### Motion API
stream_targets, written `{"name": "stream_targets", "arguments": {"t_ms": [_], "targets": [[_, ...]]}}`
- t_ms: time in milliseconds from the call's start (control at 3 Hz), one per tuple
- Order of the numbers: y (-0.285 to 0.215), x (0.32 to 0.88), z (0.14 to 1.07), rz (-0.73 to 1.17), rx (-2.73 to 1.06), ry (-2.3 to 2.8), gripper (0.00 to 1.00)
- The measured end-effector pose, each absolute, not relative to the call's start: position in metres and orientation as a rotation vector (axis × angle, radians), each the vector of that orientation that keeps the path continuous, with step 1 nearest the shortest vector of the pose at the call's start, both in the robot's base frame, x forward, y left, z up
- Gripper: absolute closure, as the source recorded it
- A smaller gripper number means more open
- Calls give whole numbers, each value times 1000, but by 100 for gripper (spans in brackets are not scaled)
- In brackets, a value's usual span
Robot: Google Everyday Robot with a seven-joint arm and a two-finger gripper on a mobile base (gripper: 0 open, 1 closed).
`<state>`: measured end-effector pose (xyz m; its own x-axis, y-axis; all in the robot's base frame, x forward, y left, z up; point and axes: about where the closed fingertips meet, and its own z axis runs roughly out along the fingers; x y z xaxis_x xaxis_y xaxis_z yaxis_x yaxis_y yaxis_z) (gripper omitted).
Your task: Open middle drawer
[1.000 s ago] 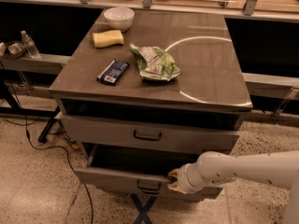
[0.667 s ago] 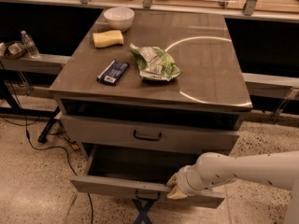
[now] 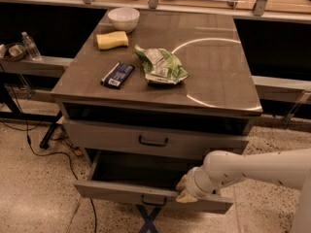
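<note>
The middle drawer point(image 3: 121, 191) is the shallow grey one with a small dark loop handle point(image 3: 153, 200). It stands pulled well out below the taller top drawer point(image 3: 112, 137), and its dark inside shows. My gripper point(image 3: 186, 190), on the white arm coming in from the right, sits at the drawer's front lip just right of the handle. One tan finger point(image 3: 182, 182) is inside the lip and the other is on the front face, letting go of the front panel. The lowest drawer is hidden under the open one.
On the cabinet top point(image 3: 218, 76) lie a white bowl point(image 3: 123, 18), a yellow sponge point(image 3: 112, 40), a dark blue packet point(image 3: 117, 75) and a green chip bag point(image 3: 160, 66). Cables point(image 3: 43, 152) run over the speckled floor at left. A dark blue X on the floor shows below the drawer.
The middle drawer has slid further out towards the camera, with my gripper moving along at its front lip. More of its inside shows.
</note>
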<state>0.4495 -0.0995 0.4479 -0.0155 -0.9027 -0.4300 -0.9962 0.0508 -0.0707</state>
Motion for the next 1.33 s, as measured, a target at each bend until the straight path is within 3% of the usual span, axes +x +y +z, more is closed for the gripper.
{"name": "stream_targets", "arguments": {"t_ms": [333,667,1000,1333], "targets": [[-102,446,457,376,-1930,2020,2],[-107,451,472,357,-1915,2040,0],[-119,465,487,314,-1857,2064,15],[-128,480,489,290,-1799,2090,47]]}}
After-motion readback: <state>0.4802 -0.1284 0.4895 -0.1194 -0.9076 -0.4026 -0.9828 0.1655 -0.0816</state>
